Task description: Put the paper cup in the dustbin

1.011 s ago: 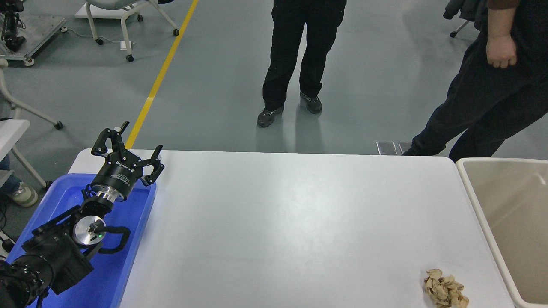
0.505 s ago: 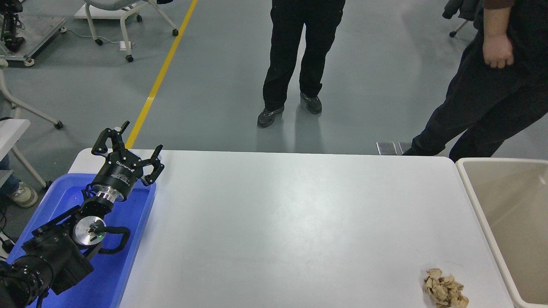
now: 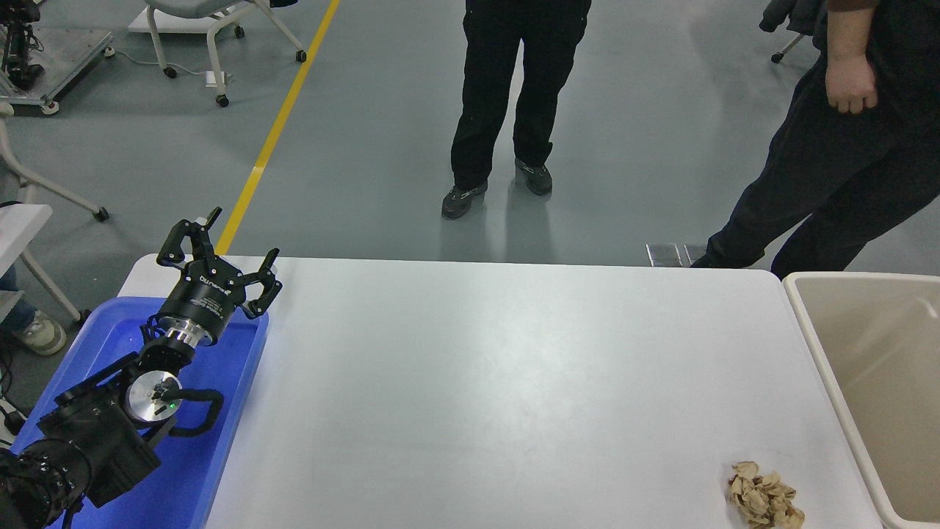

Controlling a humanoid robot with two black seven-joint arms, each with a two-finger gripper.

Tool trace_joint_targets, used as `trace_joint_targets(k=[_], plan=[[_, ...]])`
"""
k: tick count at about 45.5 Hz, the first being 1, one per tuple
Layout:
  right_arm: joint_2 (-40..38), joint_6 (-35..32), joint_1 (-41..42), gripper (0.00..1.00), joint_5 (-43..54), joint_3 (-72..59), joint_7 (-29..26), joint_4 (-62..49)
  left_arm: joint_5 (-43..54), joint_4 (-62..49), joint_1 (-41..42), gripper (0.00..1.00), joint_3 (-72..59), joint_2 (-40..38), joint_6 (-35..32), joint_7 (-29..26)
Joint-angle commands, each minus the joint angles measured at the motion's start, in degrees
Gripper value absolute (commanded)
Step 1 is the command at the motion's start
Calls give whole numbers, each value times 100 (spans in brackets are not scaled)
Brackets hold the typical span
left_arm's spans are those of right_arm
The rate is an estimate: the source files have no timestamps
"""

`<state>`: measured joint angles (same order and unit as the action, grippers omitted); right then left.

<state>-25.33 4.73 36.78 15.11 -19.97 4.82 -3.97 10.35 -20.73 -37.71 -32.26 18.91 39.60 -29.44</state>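
No paper cup can be seen on the white counter (image 3: 499, 382). The dustbin (image 3: 811, 345) stands at its right end. The left end effector (image 3: 220, 253) is parked over the blue tray (image 3: 220, 433), fingers spread, empty. The tan paper wad (image 3: 762, 498) lies near the dustbin. The right arm is out of view, so the nearer arm cannot be judged.

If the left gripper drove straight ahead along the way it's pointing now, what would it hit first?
Probably nothing on the table. The left gripper, open above the blue tray's far end, points up and away past the white table's far left corner toward open floor. Depth is unclear.
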Motion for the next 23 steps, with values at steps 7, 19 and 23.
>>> trace_joint_targets(k=[7, 19, 23], plan=[[266, 37, -189, 0, -35, 20, 2, 1, -6, -1, 0, 100, 0, -1, 4, 0], [345, 37, -198, 0, -26, 20, 2, 1, -6, -1, 0, 100, 0, -1, 4, 0], [354, 37, -198, 0, -26, 29, 2, 1, -6, -1, 0, 100, 0, -1, 4, 0]])
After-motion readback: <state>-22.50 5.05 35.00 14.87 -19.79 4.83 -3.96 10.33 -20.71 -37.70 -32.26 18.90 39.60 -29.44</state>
